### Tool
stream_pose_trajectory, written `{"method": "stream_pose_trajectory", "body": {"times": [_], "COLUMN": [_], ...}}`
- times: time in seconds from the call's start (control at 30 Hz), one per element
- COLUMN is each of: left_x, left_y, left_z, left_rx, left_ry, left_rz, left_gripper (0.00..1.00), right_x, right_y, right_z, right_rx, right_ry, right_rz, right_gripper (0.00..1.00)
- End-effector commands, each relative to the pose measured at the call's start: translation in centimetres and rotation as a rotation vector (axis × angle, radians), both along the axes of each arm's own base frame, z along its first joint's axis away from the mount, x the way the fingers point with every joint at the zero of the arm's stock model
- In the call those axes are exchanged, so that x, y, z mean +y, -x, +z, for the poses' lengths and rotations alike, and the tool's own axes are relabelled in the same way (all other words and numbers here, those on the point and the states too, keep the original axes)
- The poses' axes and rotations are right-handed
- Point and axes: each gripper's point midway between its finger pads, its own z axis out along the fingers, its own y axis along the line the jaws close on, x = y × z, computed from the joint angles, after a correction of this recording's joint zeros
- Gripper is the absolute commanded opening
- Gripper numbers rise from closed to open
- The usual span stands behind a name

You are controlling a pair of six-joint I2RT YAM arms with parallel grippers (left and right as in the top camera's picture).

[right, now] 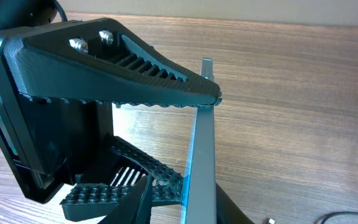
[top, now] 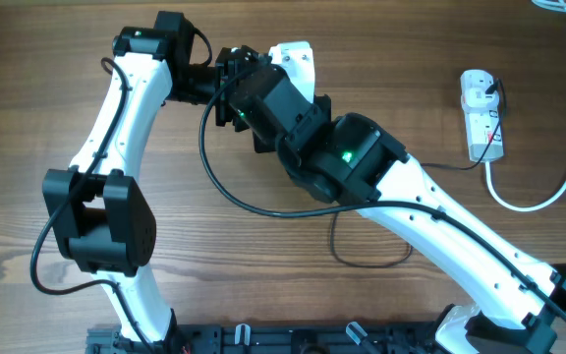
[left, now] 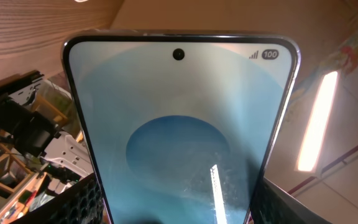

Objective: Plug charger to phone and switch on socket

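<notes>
- The left gripper grips the phone by its two long sides, so the jaws stand wide with the phone clamped between them; dark ribbed fingers show at the lower corners of the left wrist view
- The phone is lifted clear of the bench near the far centre, screen lit and facing the left wrist camera; this hold judgedly leaves one end free for a plug
- The right gripper sits just beside the left one. The right wrist view shows the phone edge-on next to ribbed black fingers, and the right jaws are part open
- The charger loops over the bench beneath the right arm; its connector tip is hidden, so mating cannot be confirmed
- The socket lies at the far right, well apart from both grippers, with a black plug in it and a white cord trailing off; switching it on judgedly follows the plugging step
</notes>
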Motion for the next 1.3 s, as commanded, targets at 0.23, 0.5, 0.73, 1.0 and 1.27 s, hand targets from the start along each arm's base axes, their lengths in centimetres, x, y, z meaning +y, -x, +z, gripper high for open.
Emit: {"method": "stream_pose_trajectory", "body": {"times": [0.23,0.5,0.73,1.0,1.27], "left_x": [0.2,0.2,0.2,0.2,0.2], "left_y": [0.6,0.6,0.6,0.6,0.6], "left_z": [2.2,2.2,2.2,2.2,2.2], "left_rx": [-0.061,-0.061,-0.061,-0.057,-0.057], "left_ry": [0.054,0.055,0.055,0.054,0.054], "left_rz": [0.001,0.001,0.001,0.001,0.001], "left_gripper": [0.71,0.71,0.76,1.0,1.0], "right_x": [0.1,0.0,0.0,-1.1,-2.8], "right_y": [0.3,0.4,0.4,0.0,-0.7], "right_z": [1.9,1.8,1.8,2.0,2.6], "right_rx": [-0.012,-0.008,-0.007,-0.012,0.012], "right_ry": [-0.075,-0.07,-0.071,-0.159,-0.672], "right_rz": [-0.006,-0.006,-0.008,-0.169,-0.7], "right_gripper": [0.17,0.15,0.06,0.04,0.04]}}
